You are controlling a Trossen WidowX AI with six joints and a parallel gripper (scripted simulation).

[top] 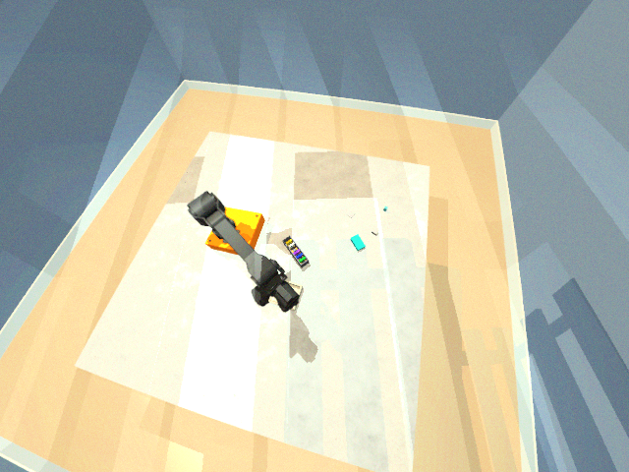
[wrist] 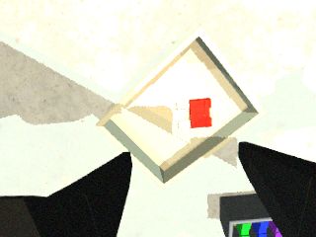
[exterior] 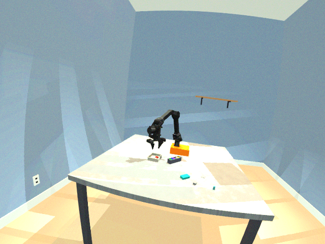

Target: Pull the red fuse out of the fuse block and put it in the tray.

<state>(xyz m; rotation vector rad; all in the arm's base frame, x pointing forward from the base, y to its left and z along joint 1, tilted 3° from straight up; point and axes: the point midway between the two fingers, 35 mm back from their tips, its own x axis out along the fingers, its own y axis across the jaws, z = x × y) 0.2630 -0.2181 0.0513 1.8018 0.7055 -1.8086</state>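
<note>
The red fuse [wrist: 200, 113] [exterior: 157, 156] lies flat on the floor of the small cream tray [wrist: 138, 144] [exterior: 151, 158], free of my fingers. My gripper [wrist: 184, 153] [exterior: 156, 143] is open and hangs above the tray with its two dark fingers spread wide, nothing between them. In the top view the gripper [top: 286, 298] hides most of the tray. The dark fuse block [top: 294, 250] [exterior: 174, 159] [wrist: 252, 228] with several coloured fuses stands just beside the tray, apart from the gripper.
The arm's orange base [top: 246, 228] [exterior: 179, 150] stands behind the fuse block. A turquoise block [top: 358, 242] [exterior: 185, 176] and two tiny pieces [exterior: 194, 183] [exterior: 214, 187] lie farther off on the table. A wall shelf [exterior: 216, 99] hangs at the back.
</note>
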